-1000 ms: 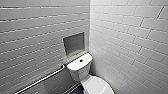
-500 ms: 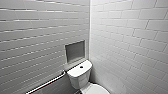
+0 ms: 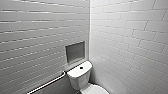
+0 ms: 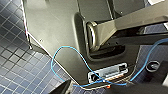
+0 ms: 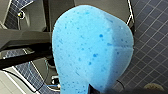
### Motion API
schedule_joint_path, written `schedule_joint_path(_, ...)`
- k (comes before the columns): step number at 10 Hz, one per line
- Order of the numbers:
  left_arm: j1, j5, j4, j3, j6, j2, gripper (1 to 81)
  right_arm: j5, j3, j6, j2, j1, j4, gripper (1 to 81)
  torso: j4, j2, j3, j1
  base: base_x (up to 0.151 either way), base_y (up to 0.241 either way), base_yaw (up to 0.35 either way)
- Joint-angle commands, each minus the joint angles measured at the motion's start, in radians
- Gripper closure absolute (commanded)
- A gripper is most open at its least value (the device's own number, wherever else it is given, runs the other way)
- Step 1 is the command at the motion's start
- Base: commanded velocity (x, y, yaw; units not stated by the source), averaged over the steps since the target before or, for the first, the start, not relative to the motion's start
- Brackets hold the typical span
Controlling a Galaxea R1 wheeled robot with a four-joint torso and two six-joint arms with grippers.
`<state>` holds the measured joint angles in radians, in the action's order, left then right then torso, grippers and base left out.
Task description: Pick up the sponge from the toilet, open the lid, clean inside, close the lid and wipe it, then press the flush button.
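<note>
A tiled washroom corner, seen from left to right: a steel grab rail [image 3: 46, 83] ran low along the grey wall, a square niche [image 3: 75, 52] was set into the tiles above it, and the white toilet [image 3: 77, 80] stood in the corner. The dark flush button [image 3: 81, 67] sat in the middle of the tank top. The lid [image 3: 97, 89] appeared to be down over the bowl. White brick tiles [image 3: 135, 50] covered the wall to the right.

The robot stood back from the fixture over a floor of small dark blue tiles [image 4: 15, 67]. A thin blue cable [image 4: 53, 58] looped across its grey body on the left side. Whether the left gripper was released or clenched could not be told.

On the right side, the sponge [image 5: 92, 47] was off the toilet and carried above the floor. It bulged bright blue and speckled in front of the right arm's camera. The right gripper [image 5: 91, 89] looked clenched on its lower end, though the foam hid most of the grip.

The sponge seemed light, soft and easily squashed, with a faint crease across its face. A pinch near one end, as here, would probably leave the broad rounded face free for wiping. Once wet it would likely weigh more and sag, so a deeper hold across the middle might serve better.
</note>
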<state>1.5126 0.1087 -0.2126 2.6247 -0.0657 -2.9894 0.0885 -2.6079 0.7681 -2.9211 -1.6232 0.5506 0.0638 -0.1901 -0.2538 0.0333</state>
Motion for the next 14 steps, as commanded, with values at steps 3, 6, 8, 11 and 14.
schedule_joint_path(3,-0.036,0.06,0.059,0.071,0.004,-0.005,1.0,-0.182,-0.027,-0.006,-0.039,0.047,0.015,81.1,0.0,0.0,0.0,0.0,0.0,0.0,0.0)
schedule_joint_path(6,-0.044,0.062,0.071,0.077,0.009,-0.014,1.0,-0.282,-0.035,-0.204,-0.052,0.096,-0.092,81.1,0.0,0.0,0.0,0.0,0.0,0.0,0.0)
schedule_joint_path(8,-0.044,0.062,0.07,0.077,0.006,-0.03,1.0,-0.271,-0.037,-0.571,-0.051,0.108,-0.387,81.1,0.0,0.0,0.0,0.0,0.0,0.0,0.0)
schedule_joint_path(11,-0.088,0.063,0.062,0.092,0.003,-0.019,1.0,-0.281,-0.044,-0.783,-0.059,0.139,-0.561,81.1,0.0,0.0,0.0,0.0,0.0,0.0,0.0)
schedule_joint_path(14,-0.093,0.06,0.061,0.048,0.011,0.004,1.0,-0.276,-0.03,-0.78,-0.036,0.136,-0.577,81.1,0.0,0.0,0.0,0.0,0.0,0.0,0.0)
